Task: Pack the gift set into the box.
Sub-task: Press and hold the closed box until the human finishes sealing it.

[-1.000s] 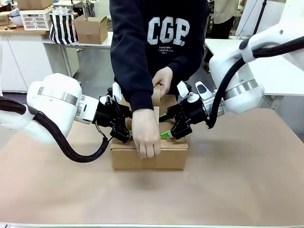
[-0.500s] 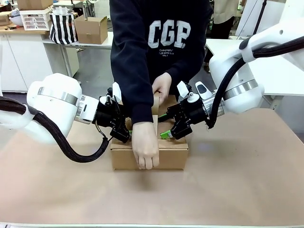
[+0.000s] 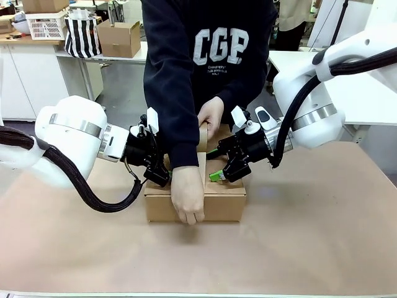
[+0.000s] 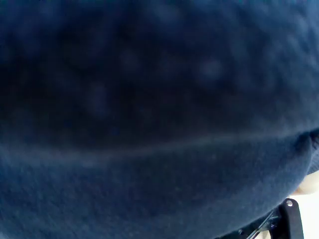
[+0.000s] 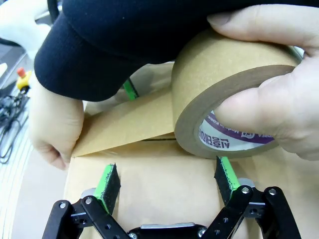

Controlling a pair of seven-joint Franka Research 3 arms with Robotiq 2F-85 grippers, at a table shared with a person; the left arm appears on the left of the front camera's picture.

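front: box (image 3: 218,202) shut at mid table (image 3: 310,236), flanked by left gripper (image 3: 159,172), spread impossible to tell, and right gripper (image 3: 218,175).
left wrist: dark sleeve (image 4: 149,124) up close.
right wrist: gaping wide over box top, hand (image 5: 279,84) holding tape roll (image 5: 209,94) just beyond.

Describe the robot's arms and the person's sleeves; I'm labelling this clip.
Both arms are white, with silver bands and black ribbed cables. The jaws are black with green pads. The person's sleeves are dark navy, on a sweatshirt lettered CGP.

Plain brown cardboard box (image 3: 224,207) sits upright, top flaps folded shut.
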